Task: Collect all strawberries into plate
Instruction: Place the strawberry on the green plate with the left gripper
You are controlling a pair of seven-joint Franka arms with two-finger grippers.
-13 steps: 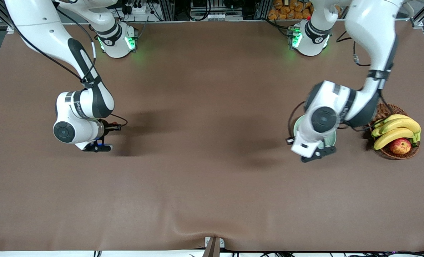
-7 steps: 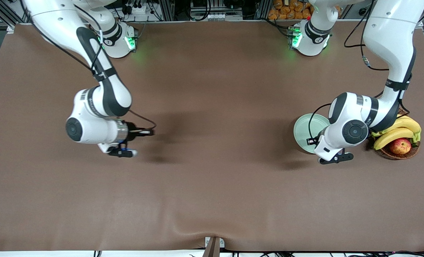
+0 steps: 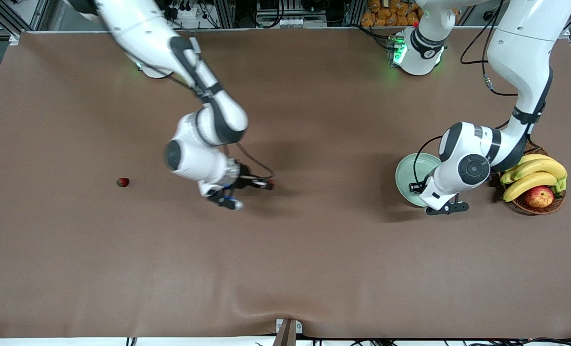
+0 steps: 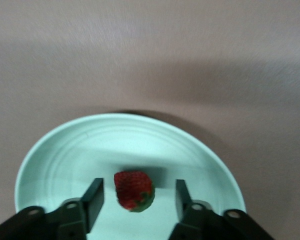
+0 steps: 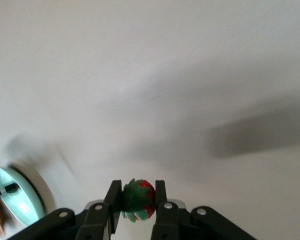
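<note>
Left gripper [image 4: 135,200] hangs over the plate [image 4: 65,155], jaws parted around a strawberry [image 4: 134,190] — right gripper [image 5: 135,200], clamping another strawberry [image 5: 138,199] well off the plate, must carry it there; a third berry [image 3: 122,182] lies farthest away

We count three strawberries [image 3: 122,182] [image 4: 134,190] [image 5: 138,199], one plate [image 3: 405,169], one basket [image 3: 550,205], one apple [image 3: 539,196], several bananas [image 3: 530,175].

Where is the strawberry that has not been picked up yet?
The loose strawberry lies alone on the brown table toward the right arm's end, with nothing close around it, far from the plate at the left arm's end.
</note>
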